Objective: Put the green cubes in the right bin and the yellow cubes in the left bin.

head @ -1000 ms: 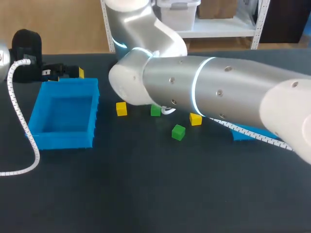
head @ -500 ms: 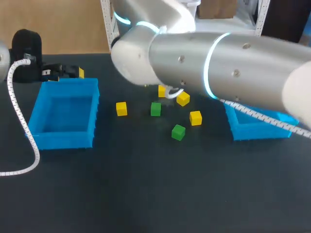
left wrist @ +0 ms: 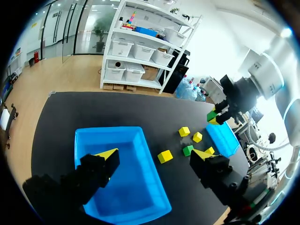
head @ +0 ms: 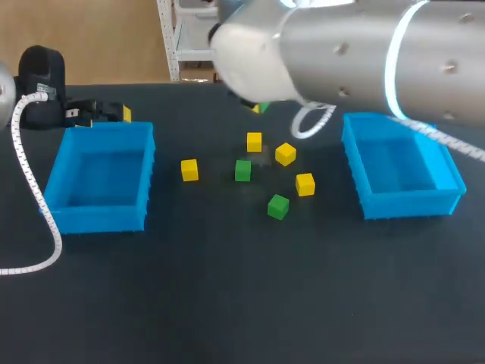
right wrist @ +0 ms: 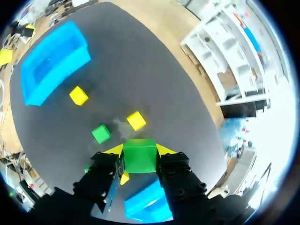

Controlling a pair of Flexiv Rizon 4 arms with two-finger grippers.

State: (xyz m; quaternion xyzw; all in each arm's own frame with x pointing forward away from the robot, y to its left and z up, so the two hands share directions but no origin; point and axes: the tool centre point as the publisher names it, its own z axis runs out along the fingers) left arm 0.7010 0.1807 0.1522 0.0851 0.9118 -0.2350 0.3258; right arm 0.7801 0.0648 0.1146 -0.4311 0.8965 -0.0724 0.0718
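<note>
My right gripper (right wrist: 139, 151) has its yellow-tipped fingers clamped on a green cube (right wrist: 139, 157), one finger on each side, and the cube hangs in the air with the table far below it. Half a second ago my right arm (head: 356, 53) lay low across the cluster of cubes. A second ago it also hid the right bin (head: 402, 205). It has since lifted and swung back, so the cube I hold is off the table and the whole right bin is in sight. I judge the pick is done and the carry to the right bin comes next.

From the wrist, the right bin shows just under my gripper. The left bin (right wrist: 54, 61) is well apart, on the far side of the loose cubes.

On the black table (head: 227, 303), between the bins, lie a second green cube (head: 242, 170), a third green cube (head: 278, 206) and four yellow cubes (head: 189, 170). None has moved over the last second. Neither bin holds a cube yet.

My left gripper (left wrist: 154, 153) hangs over the left bin, its fingers apart and holding nothing.
</note>
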